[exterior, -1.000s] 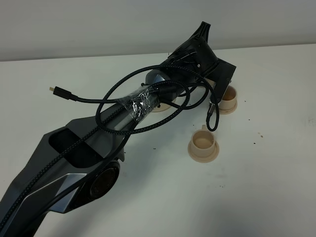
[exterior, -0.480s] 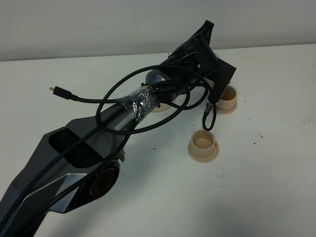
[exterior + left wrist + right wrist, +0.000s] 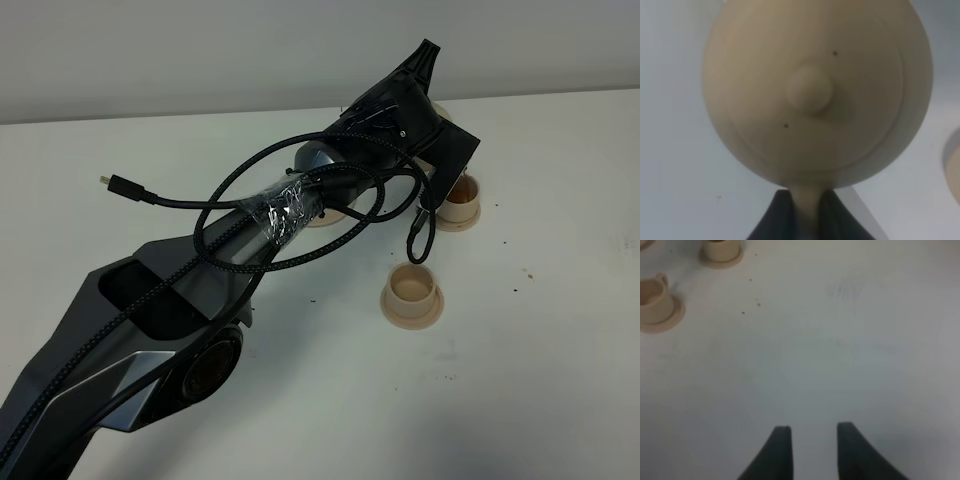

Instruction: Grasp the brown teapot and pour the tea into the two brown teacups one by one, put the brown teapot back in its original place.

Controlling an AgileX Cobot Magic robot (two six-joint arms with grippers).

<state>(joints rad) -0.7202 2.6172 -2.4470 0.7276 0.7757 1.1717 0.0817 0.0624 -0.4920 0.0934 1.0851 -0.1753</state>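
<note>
My left claw [image 3: 806, 196] is clamped on the handle [image 3: 808, 212] of the brown teapot [image 3: 815, 90], and the pot's body sits straight ahead of the fingers. The farther teacup [image 3: 462, 203] lies just beside that claw. My right claw [image 3: 812, 432] stands apart over bare table [image 3: 850, 355], well away from both cups.

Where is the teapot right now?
The teapot fills the left wrist view, handle pinched by the left hand, near the far teacup.

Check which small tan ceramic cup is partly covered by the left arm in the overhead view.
The farther small tan ceramic cup: the black left arm overlaps its rim. The nearer cup stands fully exposed.
</note>
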